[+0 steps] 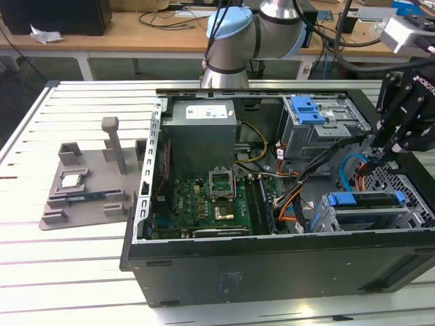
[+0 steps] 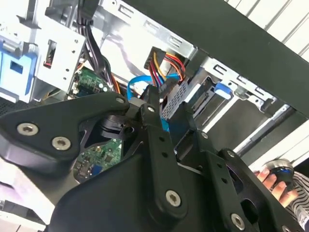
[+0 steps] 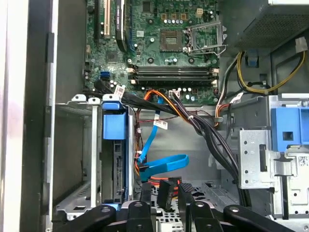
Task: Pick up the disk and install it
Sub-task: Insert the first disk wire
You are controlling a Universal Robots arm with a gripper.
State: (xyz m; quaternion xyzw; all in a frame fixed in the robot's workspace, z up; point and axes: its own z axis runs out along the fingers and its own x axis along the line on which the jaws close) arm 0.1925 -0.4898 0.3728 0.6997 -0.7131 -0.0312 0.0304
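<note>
The disk (image 1: pixel 367 208) lies inside the lower metal drive cage (image 1: pixel 325 219) at the exterior view's right end of the open computer case, with its blue bracket ends showing. In the first wrist view the disk (image 3: pixel 119 169) stands edge-on in that cage under a blue tab. My gripper (image 1: pixel 378 153) hangs just above and behind the cage, over the blue and orange cables. In the first wrist view the gripper (image 3: pixel 165 197) is open, its fingers either side of a black cable connector (image 3: pixel 164 187), apart from the disk.
The open case (image 1: pixel 272 268) holds the motherboard (image 1: pixel 204 204), a power supply (image 1: pixel 202 136) and an upper cage with a blue latch (image 1: pixel 306 109). A grey fixture (image 1: pixel 81 193) with a small chip sits at the exterior view's left. A person's hand (image 2: pixel 273 178) is beside the case.
</note>
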